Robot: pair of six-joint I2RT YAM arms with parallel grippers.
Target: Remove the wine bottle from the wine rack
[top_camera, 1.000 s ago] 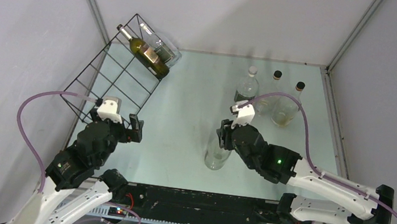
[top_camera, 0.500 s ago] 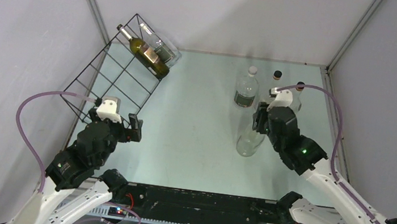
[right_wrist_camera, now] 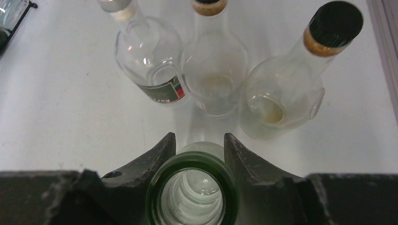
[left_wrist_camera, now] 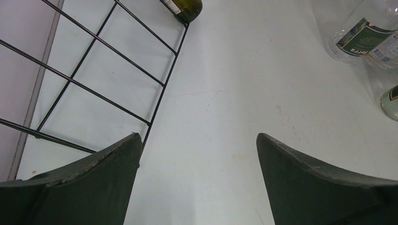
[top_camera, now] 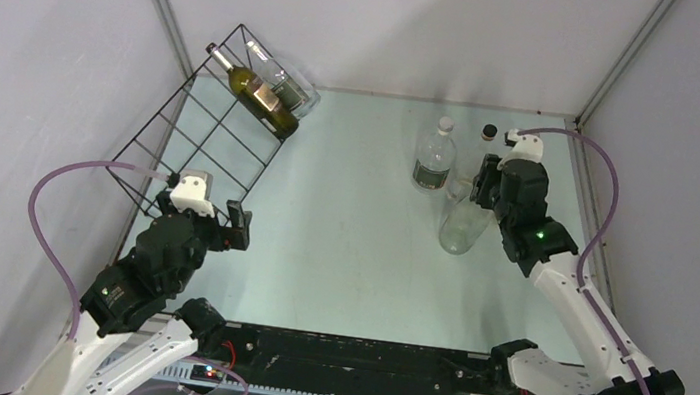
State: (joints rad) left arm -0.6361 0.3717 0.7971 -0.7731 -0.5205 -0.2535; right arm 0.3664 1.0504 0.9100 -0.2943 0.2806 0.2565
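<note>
The right claw is clenched round the threaded neck of a clear bottle. The bottle is open-mouthed with a green-tinted rim and is held upright near the bench's far right corner. Just beyond stand three round-shouldered clear bottles, close-set with little room between: a labelled one, a middle one and a black-capped one. The thin-wire black rack tilts at the far left corner. A dark green wine bottle with a gold label lies across its upper cells, with clear glass beside it. The left claw hangs released by the rack's near corner, smooth pale bench open ahead.
</note>
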